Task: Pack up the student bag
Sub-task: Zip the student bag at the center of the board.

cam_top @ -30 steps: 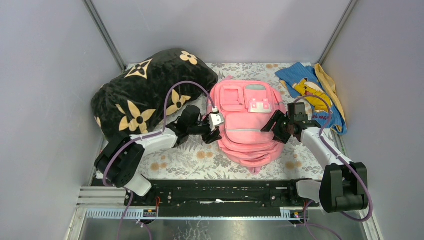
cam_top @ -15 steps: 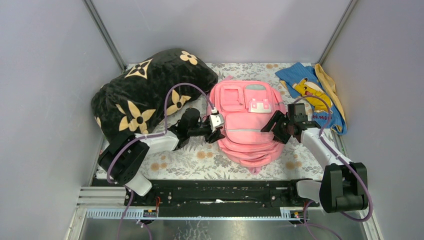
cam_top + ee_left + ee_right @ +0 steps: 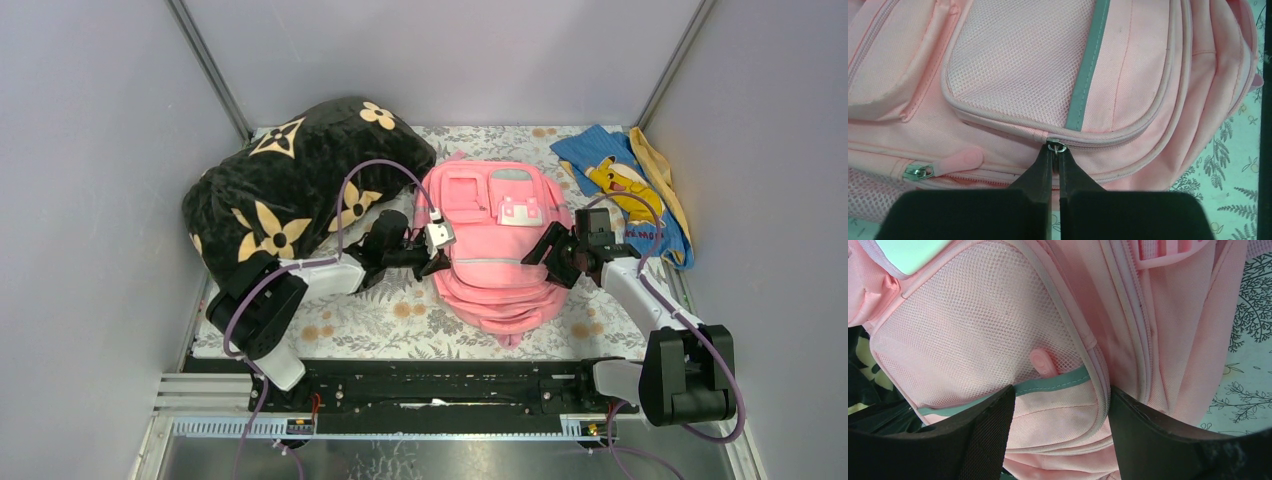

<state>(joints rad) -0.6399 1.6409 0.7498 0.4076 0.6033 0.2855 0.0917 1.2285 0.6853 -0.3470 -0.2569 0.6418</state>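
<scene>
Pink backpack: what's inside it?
Nothing inside shows: the backpack looks zipped shut, and the mesh pocket reveals only pink fabric. The left gripper pinches a zip ring; the right gripper is open around its side.

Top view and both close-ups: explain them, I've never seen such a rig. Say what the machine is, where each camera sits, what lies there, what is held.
The machine: a left arm and a right arm, bolted to the table, each ending in a two-finger gripper. One camera looks down from above; the close-ups come from the wrists. On the table lie the student bag, a black pillow and a blue cloth. The left gripper is shut on a zip pull; the right gripper is open, empty, over the bag's mesh pocket.
</scene>
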